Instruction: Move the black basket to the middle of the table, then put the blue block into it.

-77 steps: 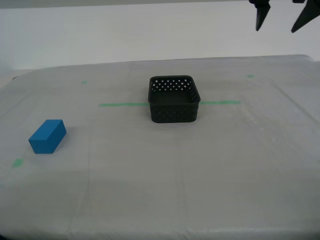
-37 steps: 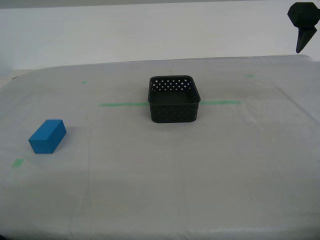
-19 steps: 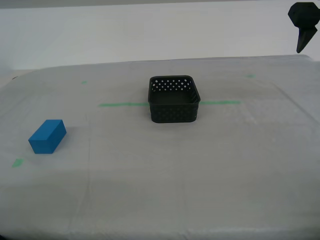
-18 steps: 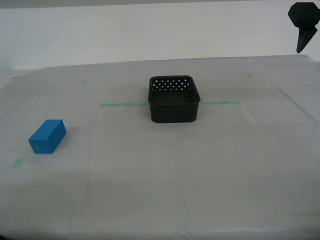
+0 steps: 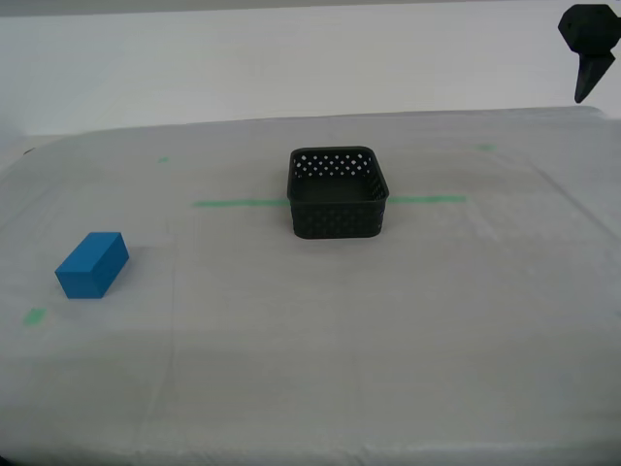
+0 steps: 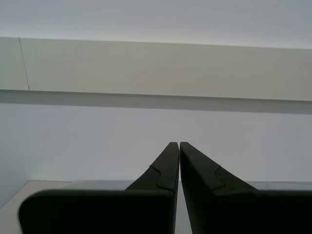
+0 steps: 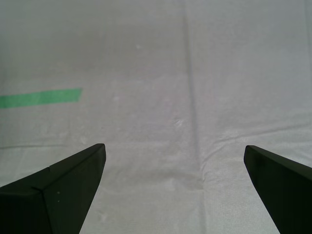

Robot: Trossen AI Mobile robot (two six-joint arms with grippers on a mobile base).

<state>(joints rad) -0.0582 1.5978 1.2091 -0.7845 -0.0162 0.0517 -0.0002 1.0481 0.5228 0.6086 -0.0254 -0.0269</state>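
The basket sits on the table at its middle, across the tape line, which runs out toward nine and three o'clock. The block lies well apart at about eight o'clock from the basket. A gripper, perhaps my second gripper, hangs at two o'clock.

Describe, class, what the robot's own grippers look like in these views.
My first gripper has matte black, wedge-shaped fingers tapering to points. My second gripper has the same black tapered fingers, each with a small notch. No cables or markings show.
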